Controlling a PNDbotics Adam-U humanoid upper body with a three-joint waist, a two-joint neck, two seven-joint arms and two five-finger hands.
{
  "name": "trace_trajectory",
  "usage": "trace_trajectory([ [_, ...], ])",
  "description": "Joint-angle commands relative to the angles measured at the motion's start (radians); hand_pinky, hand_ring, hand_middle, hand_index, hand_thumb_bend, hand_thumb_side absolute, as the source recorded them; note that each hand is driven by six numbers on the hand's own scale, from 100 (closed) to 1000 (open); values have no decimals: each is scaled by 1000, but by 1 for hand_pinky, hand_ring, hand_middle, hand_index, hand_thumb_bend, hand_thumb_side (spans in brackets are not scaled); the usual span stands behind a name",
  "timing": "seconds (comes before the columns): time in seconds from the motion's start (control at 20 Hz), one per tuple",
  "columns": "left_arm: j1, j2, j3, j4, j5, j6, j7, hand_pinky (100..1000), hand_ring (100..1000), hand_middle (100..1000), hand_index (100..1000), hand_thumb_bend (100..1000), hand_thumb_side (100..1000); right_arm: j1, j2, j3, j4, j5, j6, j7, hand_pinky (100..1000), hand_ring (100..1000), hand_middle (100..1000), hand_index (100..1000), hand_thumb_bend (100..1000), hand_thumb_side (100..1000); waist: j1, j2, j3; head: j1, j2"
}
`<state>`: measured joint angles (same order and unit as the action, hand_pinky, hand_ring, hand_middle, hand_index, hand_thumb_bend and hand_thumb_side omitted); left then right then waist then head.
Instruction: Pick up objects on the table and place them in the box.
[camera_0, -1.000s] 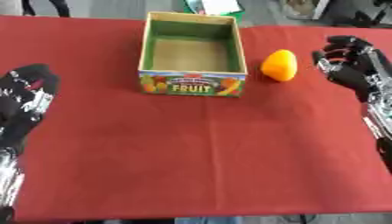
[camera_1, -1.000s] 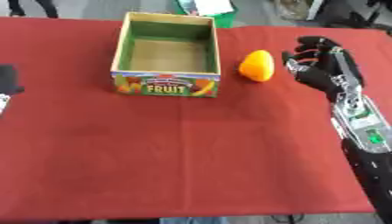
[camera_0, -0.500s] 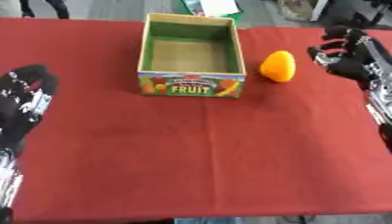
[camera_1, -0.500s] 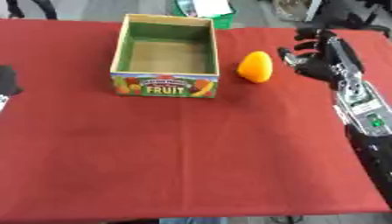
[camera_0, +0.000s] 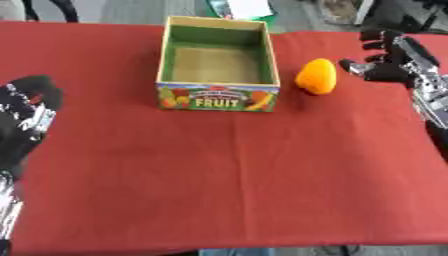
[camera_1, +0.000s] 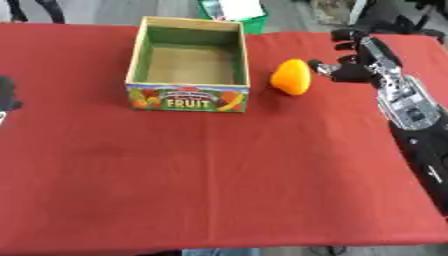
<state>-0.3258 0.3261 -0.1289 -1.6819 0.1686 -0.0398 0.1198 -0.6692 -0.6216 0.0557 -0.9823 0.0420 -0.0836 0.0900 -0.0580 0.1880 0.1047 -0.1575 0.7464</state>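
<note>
**Box empty, one fruit left to load**

Progress: nothing placed yet. Fruit box (camera_0: 218, 96) sits at the far middle of the red-clothed counter (camera_0: 227, 170), open top, inside shows only bare cardboard floor and green walls. Orange fruit (camera_0: 317, 76) (orange-yellow, egg-shaped, could be a mango or an orange) lies on the cloth just beside the box's right wall, not touching it as far as I can tell.

Right hand (camera_1: 357, 64) is near the fruit's right side, apart from it. Its fingers (camera_0: 378, 36) are spread and slightly bent, thumb pointing toward the fruit, holding nothing. Left hand (camera_0: 26, 112) shows at the left edge, fingers relaxed and open, empty, well apart from box and fruit.

Left to do, by my read: close on the fruit, lift, carry it left over the box wall, release. That's the only loose object visible on the counter.

Obstructions: none between hand and fruit. Box's right wall is the only thing to clear. Clutter beyond the far counter edge (green bin (camera_1: 229, 17) with something white in it) is off the work area.
</note>
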Motion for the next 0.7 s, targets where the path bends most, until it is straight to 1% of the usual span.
trace_trajectory([
  [0.05,-11,19,-2,-19,7,-2,-6,725,823,714,648,549,399,-47,0,0,61,67,-6,25,787,864,842,879,493,193,3,-17,1,-5,0],
  [0.25,-10,18,-3,-18,7,-2,-6,725,823,714,648,549,399,-77,31,7,107,118,-14,52,788,863,842,882,496,192,3,-16,0,-8,1],
  [0.55,-11,18,-3,-17,8,-3,-6,725,823,714,648,548,399,-95,58,20,129,175,-23,92,787,857,838,881,497,188,1,-16,1,-10,1],
  [0.65,-11,17,-4,-17,8,-3,-7,725,823,714,648,549,399,-100,67,21,139,194,-21,94,779,843,824,878,494,180,0,-16,3,-11,-1],
  [0.7,-12,17,-4,-17,8,-3,-8,725,823,714,649,549,399,-102,72,22,146,205,-20,93,757,816,799,868,490,168,0,-15,5,-11,-1],
])
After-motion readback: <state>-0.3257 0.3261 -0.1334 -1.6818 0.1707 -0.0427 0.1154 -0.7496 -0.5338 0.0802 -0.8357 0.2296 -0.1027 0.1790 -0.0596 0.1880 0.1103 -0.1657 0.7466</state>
